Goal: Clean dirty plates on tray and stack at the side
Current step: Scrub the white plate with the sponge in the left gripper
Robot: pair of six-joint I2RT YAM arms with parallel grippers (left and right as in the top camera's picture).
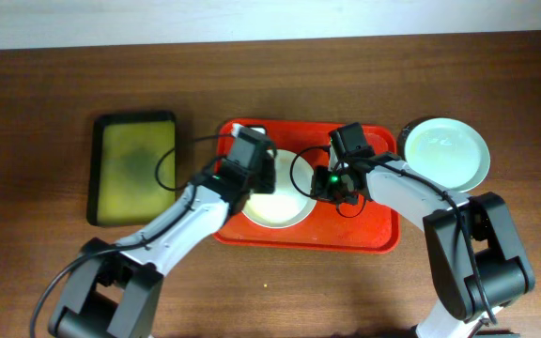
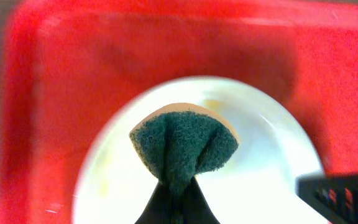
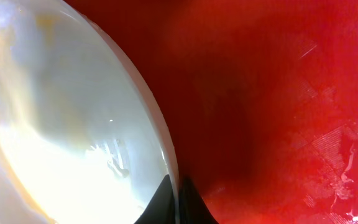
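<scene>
A white plate (image 1: 278, 205) with yellow smears lies on the red tray (image 1: 383, 235). My left gripper (image 1: 252, 174) is shut on a dark green sponge (image 2: 182, 146) and holds it over the plate (image 2: 260, 180). My right gripper (image 1: 332, 183) is shut on the plate's right rim (image 3: 160, 140), one finger on each side, above the tray floor (image 3: 278, 93). A pale mint green plate (image 1: 447, 153) sits off the tray at the right, on top of something dark.
A black tray with a yellow-green inside (image 1: 134, 167) lies on the wooden table left of the red tray. Cables loop over the red tray's back part near both wrists.
</scene>
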